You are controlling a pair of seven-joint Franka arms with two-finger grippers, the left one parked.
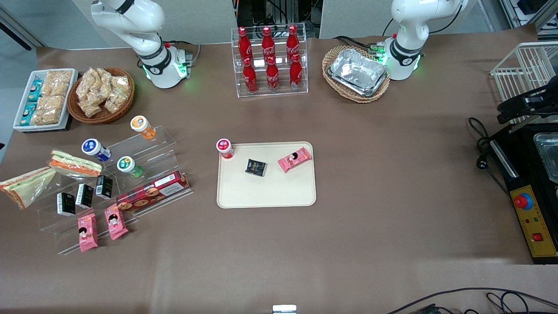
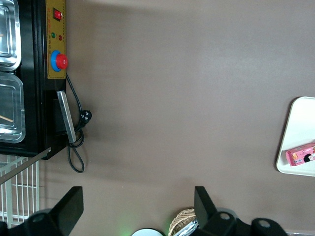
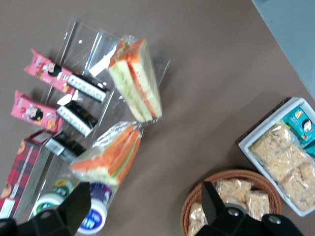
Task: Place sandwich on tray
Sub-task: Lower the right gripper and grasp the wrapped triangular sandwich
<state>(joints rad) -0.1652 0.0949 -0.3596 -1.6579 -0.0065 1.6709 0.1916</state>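
The sandwich (image 1: 26, 186) is a clear-wrapped wedge with a broad pale bread face, lying on the acrylic snack shelves, at the working arm's end. It also shows in the right wrist view (image 3: 135, 81). The cream-beige tray (image 1: 266, 192) lies mid-table and holds a red-capped bottle (image 1: 225, 148), a black box (image 1: 255, 167) and a pink snack (image 1: 295, 159). Its edge shows in the left wrist view (image 2: 295, 128). My right gripper (image 3: 145, 209) is open and empty, high above the table between the other sandwich and the wicker basket. It is out of the front view.
Another wrapped sandwich with a thick orange stripe (image 1: 74, 165) (image 3: 108, 155) lies on the acrylic shelves (image 1: 144, 161) among bottles, black boxes and pink snacks. A wicker basket of snacks (image 1: 101, 93) and a white snack tray (image 1: 43, 99) stand nearby. A cola rack (image 1: 270, 61) stands farther back.
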